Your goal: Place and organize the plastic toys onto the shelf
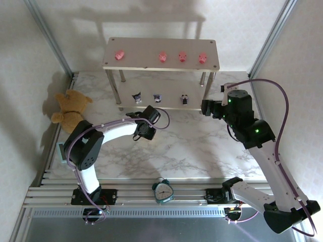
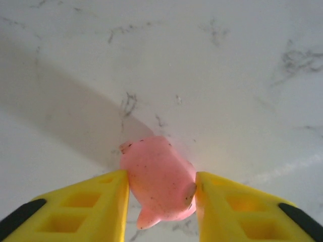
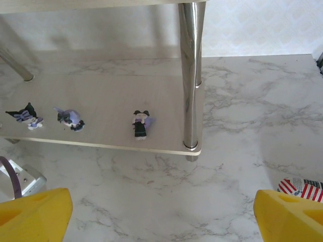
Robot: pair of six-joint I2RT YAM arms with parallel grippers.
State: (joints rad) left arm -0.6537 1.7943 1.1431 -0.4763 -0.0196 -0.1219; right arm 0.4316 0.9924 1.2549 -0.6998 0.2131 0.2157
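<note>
My left gripper [image 1: 144, 132] hangs over the marble table in front of the shelf [image 1: 212, 65]. In the left wrist view its yellow fingers [image 2: 108, 201] are on both sides of a pink pig [image 2: 159, 179], and the left gripper [image 2: 161, 184] is opening. Several other pink pigs [image 1: 162, 57] stand in a row on the shelf's top board. Three dark figurines [image 1: 158, 98] stand on the lower board [image 3: 101, 91], the nearest one [image 3: 141, 123] by the metal leg [image 3: 191, 75]. My right gripper [image 1: 206, 107] is at the shelf's right end; seen from the wrist, the right gripper [image 3: 162, 212] is wide open with nothing in it.
A brown teddy bear [image 1: 70, 108] lies at the left wall. A teal alarm clock [image 1: 163, 190] stands on the rails at the near edge. A red-and-white striped object [image 3: 303, 187] lies on the marble by the right finger. Walls close in on both sides.
</note>
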